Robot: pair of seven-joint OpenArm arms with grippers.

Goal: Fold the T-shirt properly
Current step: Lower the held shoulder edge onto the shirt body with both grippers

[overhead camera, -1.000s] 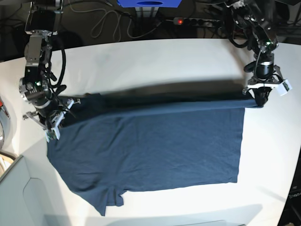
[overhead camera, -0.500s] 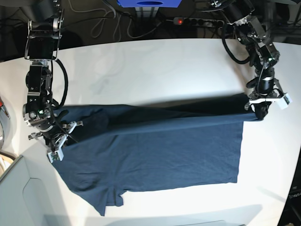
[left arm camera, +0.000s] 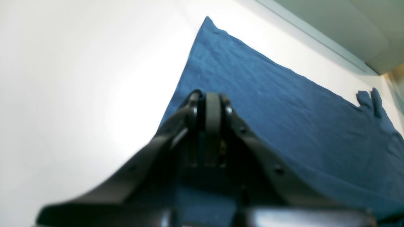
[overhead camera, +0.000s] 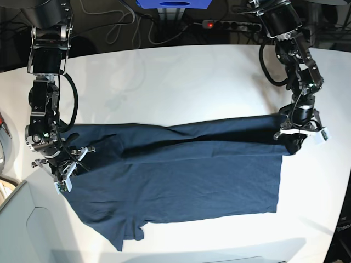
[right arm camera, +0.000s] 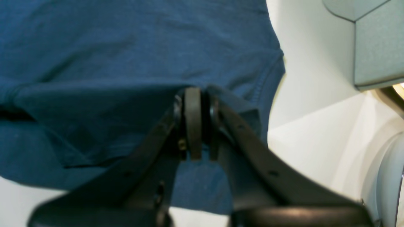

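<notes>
**Far edge coming over, fold half made**

I'm carrying the far edge of the T-shirt (overhead camera: 181, 175) toward me, and it has travelled a short way in the last second. A moment back that edge hung stretched and straight between my two arms, well up the counter (overhead camera: 181, 76). Now it sits lower and closer to the near half of the cloth, and the line has gone slack and wavy, with a doubled band of navy showing across the middle.

The left gripper (overhead camera: 295, 141), on the right of the base view, has its jaws clamped on the corner by the hem; through its wrist camera the pads are pressed together with blue cloth (left arm camera: 284, 104) running away beneath them. The right gripper (overhead camera: 64, 169), on the left of the base view, is likewise closed on the shoulder end, and its wrist view shows the stitched edge of fabric (right arm camera: 126, 63) bunched right at the pinched pads.

The T-shirt lies across the middle of the counter, the near half flat, one sleeve poking out at the lower left.

My read: the lengthwise fold is underway but not laid. The carried edge has little further to travel before I let go, and the sag between the arms worries me, since it could set a crooked crease.
</notes>
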